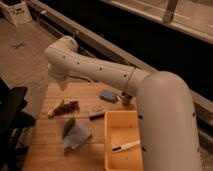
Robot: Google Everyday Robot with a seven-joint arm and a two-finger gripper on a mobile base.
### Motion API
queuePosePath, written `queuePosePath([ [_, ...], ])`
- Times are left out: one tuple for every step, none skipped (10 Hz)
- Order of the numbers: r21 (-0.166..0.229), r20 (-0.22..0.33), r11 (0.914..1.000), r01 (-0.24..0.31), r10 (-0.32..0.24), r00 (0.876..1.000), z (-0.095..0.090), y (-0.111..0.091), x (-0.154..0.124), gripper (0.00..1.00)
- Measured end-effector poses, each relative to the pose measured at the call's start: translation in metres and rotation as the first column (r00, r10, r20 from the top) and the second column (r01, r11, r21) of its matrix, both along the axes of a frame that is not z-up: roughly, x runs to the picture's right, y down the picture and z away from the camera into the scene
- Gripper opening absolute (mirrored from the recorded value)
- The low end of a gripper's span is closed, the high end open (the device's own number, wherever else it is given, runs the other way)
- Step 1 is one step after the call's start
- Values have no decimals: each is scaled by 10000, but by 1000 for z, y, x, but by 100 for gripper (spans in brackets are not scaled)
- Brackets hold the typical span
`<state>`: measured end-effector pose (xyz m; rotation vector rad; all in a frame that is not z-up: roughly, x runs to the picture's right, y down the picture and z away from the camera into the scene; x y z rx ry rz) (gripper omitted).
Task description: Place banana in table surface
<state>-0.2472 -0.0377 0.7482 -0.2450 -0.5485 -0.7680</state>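
White brush lay in the yellow bin (pixel 120 116) at 5 o'clock, not picked yet. End effector was at the end of the arm (pixel 95 70) around 9, but couldn't tell its state.

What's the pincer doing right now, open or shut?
Pincer: cannot be told. It is at the end of the white arm, over the table surface.

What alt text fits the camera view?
A white robot arm arcs over a wooden table, its gripper's state unclear. A white brush lies in a yellow bin; a green vegetable and a brown cluster sit on the planks.
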Motion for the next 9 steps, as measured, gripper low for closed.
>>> queuePosePath([
  [-3, 17, 10000, 18, -18, 10000, 0, 1, -2, 65],
  [-3, 12, 10000, 12, -12, 10000, 0, 0, -1, 65],
  [-29, 6, 10000, -24, 24, 10000, 0, -1, 0, 65],
  [-128, 73, 9999, -31, 31, 10000, 3, 1, -3, 65],
  [-257, 169, 9997, -64, 68, 9998, 9, 6, -7, 65],
  [-451, 354, 9989, -117, 133, 9993, 21, 14, -13, 65],
  [-633, 568, 9979, -153, 189, 9982, 34, 22, -22, 65],
  [-823, 796, 9965, -155, 221, 9966, 47, 33, -35, 65],
  [-986, 960, 9950, -142, 237, 9951, 59, 41, -45, 65],
])
